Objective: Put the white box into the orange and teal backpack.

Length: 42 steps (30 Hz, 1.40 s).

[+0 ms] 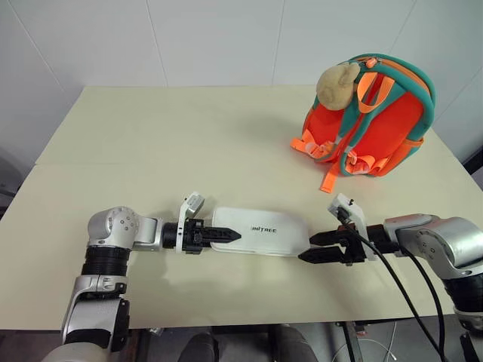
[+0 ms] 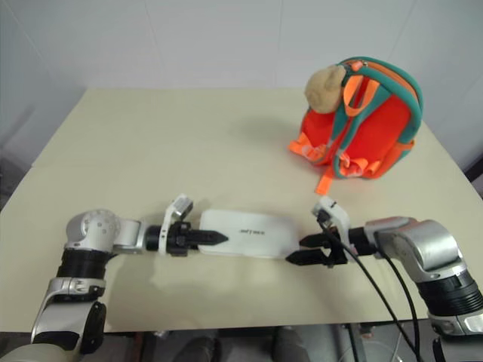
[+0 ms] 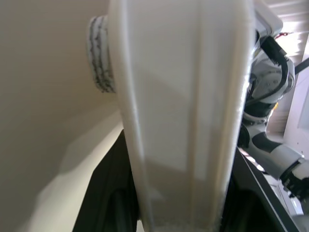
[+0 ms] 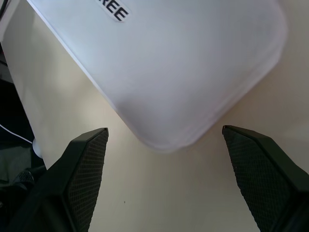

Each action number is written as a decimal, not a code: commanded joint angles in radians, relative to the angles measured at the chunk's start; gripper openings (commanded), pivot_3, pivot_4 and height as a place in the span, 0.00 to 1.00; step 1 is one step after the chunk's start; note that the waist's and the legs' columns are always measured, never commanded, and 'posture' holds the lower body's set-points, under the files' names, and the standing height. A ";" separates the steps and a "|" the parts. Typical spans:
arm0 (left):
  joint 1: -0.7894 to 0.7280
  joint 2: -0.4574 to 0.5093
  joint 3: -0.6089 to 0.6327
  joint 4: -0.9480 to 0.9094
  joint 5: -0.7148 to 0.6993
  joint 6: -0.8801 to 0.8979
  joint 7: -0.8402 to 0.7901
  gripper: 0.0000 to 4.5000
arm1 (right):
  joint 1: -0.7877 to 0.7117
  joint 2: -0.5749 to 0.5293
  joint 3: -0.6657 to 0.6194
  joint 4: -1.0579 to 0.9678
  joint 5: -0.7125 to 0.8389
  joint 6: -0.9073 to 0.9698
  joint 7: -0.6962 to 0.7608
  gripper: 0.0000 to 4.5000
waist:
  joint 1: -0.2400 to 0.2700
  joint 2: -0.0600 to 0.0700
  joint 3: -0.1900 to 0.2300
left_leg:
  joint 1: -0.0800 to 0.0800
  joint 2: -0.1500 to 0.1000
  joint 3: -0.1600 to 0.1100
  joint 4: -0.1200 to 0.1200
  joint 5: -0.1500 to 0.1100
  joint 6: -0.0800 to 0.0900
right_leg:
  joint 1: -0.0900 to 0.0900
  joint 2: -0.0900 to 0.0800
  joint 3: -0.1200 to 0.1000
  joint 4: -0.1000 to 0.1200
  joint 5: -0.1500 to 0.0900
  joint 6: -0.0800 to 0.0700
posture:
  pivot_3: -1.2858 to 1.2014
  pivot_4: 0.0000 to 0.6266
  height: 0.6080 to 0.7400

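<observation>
The white box (image 1: 260, 230) lies flat on the table near the front edge, with dark lettering on its top. My left gripper (image 1: 226, 236) is shut on its left end, and in the left wrist view the box's edge (image 3: 183, 106) runs tight between the two dark fingers. At the box's right end my right gripper (image 1: 315, 248) stands open, its fingertips (image 4: 87, 164) wide apart just short of the rounded corner (image 4: 183, 63) and not touching it. The orange and teal backpack (image 1: 377, 121) stands upright at the far right of the table, straps facing me, with a tan plush toy (image 1: 337, 84) hanging on it.
The beige table (image 1: 189, 136) reaches back to a white wall, with bare surface between the box and the backpack. Black cables (image 1: 400, 286) trail from my right wrist over the front edge.
</observation>
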 commanded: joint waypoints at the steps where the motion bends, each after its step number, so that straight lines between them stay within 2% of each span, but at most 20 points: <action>1: -0.015 0.048 -0.018 -0.015 -0.076 0.003 -0.030 0.32 | 0.016 -0.025 -0.027 -0.025 0.014 -0.028 0.025 1.00 | 0.000 0.000 0.000 | 0.000 0.000 0.000 0.000 0.000 0.000 | 0.000 0.000 0.000 0.000 0.000 0.000 | 0.52 0.24 1.00; 5: 0.003 0.092 -0.029 -0.047 -0.144 0.003 -0.040 0.32 | 0.026 -0.030 -0.024 -0.010 0.000 -0.057 0.030 1.00 | 0.000 0.000 0.000 | 0.000 0.000 0.000 0.000 0.000 0.000 | 0.000 0.000 0.000 0.000 0.000 0.000 | 0.52 0.24 1.00; 8: 0.034 0.094 0.041 -0.108 -0.148 -0.021 -0.042 0.32 | 0.018 -0.007 -0.052 0.026 -0.022 -0.121 0.006 1.00 | 0.001 0.000 0.000 | 0.000 0.000 0.000 -0.001 0.000 0.000 | 0.000 0.000 0.000 0.000 0.000 0.000 | 0.52 0.24 1.00; 11: 0.091 0.103 0.082 -0.206 -0.130 -0.146 -0.081 0.32 | -0.011 0.032 -0.116 0.083 -0.031 -0.188 -0.037 1.00 | 0.000 0.000 0.000 | 0.000 0.000 0.001 -0.001 0.000 -0.001 | -0.001 -0.001 0.000 -0.001 0.000 0.000 | 0.52 0.24 1.00; 13: 0.151 0.115 0.102 -0.267 -0.084 -0.296 -0.124 0.32 | -0.043 0.068 -0.180 0.138 -0.055 -0.276 -0.091 1.00 | -0.002 0.000 0.000 | 0.000 0.000 0.001 -0.001 0.001 -0.002 | -0.001 -0.001 0.001 -0.001 0.000 0.000 | 0.52 0.24 1.00; 17: 0.250 0.125 0.154 -0.309 -0.026 -0.495 -0.149 0.32 | -0.105 0.100 -0.298 0.255 -0.102 -0.414 -0.193 1.00 | 0.000 0.000 0.000 | 0.000 0.001 0.004 -0.003 0.003 -0.005 | -0.002 0.000 0.001 -0.002 0.000 -0.001 | 0.52 0.24 1.00; 24: 0.395 0.162 0.170 -0.353 0.030 -0.653 -0.182 0.32 | -0.179 0.105 -0.425 0.381 -0.156 -0.607 -0.303 1.00 | 0.001 0.000 0.000 | -0.001 0.001 0.006 -0.008 0.002 -0.004 | -0.003 -0.001 0.001 -0.002 0.000 -0.001 | 0.52 0.24 1.00; 31: 0.419 0.151 0.144 -0.351 0.055 -0.709 -0.170 0.32 | -0.317 0.178 -0.392 0.590 -0.246 -0.787 -0.376 1.00 | -0.007 0.000 0.000 | 0.000 0.002 0.008 -0.007 0.001 -0.003 | -0.004 -0.001 0.002 -0.001 0.000 -0.001 | 0.52 0.24 1.00; 42: 0.407 0.150 0.140 -0.339 0.056 -0.730 -0.175 0.32 | -0.614 0.318 -0.364 0.969 -0.265 -0.885 -0.305 1.00 | -0.031 0.000 0.000 | 0.000 0.002 0.010 -0.009 0.002 -0.003 | -0.004 -0.001 0.003 -0.001 0.001 -0.001 | 0.52 0.24 1.00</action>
